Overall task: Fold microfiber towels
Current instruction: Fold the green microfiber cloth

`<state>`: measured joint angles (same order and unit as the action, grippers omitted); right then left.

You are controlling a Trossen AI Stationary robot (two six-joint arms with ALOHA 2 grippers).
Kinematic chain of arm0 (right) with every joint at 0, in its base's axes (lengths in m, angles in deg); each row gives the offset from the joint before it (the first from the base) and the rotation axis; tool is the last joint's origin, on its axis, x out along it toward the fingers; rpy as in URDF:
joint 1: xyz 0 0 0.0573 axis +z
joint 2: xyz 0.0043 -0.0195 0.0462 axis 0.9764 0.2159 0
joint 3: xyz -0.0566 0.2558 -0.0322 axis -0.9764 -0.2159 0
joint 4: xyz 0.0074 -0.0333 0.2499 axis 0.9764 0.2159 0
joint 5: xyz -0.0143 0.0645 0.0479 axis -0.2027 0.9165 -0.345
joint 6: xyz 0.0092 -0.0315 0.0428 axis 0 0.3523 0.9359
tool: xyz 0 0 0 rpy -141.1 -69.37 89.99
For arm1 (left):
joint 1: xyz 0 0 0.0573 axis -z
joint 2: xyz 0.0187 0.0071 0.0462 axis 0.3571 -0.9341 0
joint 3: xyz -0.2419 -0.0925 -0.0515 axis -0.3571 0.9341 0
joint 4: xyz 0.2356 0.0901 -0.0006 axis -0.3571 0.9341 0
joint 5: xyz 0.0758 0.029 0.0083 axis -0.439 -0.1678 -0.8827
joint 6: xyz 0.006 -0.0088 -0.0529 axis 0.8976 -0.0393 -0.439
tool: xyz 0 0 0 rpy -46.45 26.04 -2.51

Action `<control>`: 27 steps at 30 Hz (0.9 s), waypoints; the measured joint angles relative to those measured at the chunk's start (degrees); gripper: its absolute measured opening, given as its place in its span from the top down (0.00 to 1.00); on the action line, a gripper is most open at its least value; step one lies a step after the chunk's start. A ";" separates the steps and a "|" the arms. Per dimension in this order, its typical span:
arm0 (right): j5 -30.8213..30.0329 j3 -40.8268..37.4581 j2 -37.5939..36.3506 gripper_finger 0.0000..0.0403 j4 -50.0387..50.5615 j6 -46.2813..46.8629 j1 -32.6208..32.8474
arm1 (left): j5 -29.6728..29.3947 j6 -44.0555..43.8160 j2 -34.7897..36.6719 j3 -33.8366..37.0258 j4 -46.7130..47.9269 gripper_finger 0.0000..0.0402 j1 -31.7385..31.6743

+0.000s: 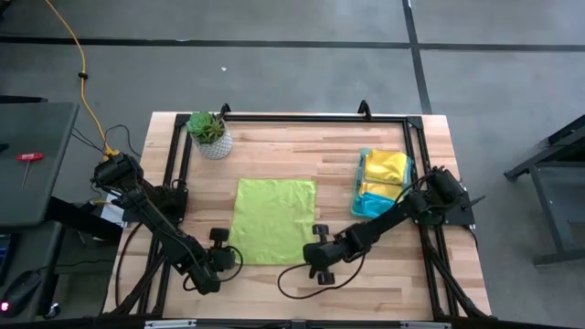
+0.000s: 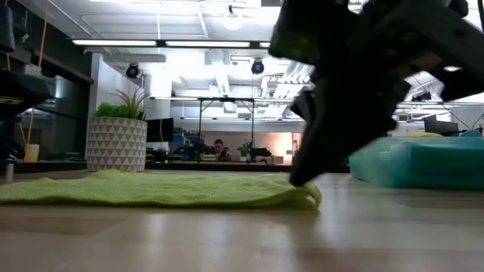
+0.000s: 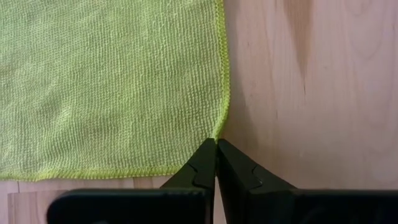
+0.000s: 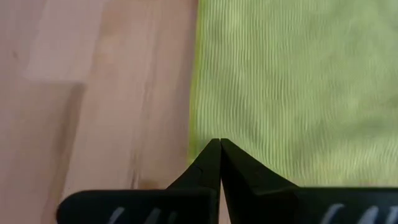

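A lime green towel lies spread flat near the middle of a wooden surface. The left pincer is clenched on the towel's near left corner. The right pincer is clenched at the towel's near right corner, its tips at the hem. Behind and to the right, a translucent green tray holds more folded towels, yellow and blue. A small potted plant stands at the surface's far left.

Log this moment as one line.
lime towel: flat, unfolded | left gripper: shut on near corner | right gripper: shut on other near corner
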<state>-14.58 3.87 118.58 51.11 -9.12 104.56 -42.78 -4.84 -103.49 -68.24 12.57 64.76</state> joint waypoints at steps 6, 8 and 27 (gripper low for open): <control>-2.05 -0.04 0.00 1.00 6.68 3.15 -0.14 | -0.01 0.02 0.00 0.00 0.07 1.00 0.00; -3.27 -0.04 0.00 1.00 8.20 3.87 -0.14 | 0.01 0.01 0.00 0.00 0.07 1.00 0.00; -5.37 -0.17 -5.95 1.00 13.13 2.15 5.74 | 0.61 0.01 0.00 0.09 0.37 1.00 0.04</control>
<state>-19.96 3.69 112.63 64.23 -6.97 110.31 -42.17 -4.83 -103.49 -68.15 12.94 64.80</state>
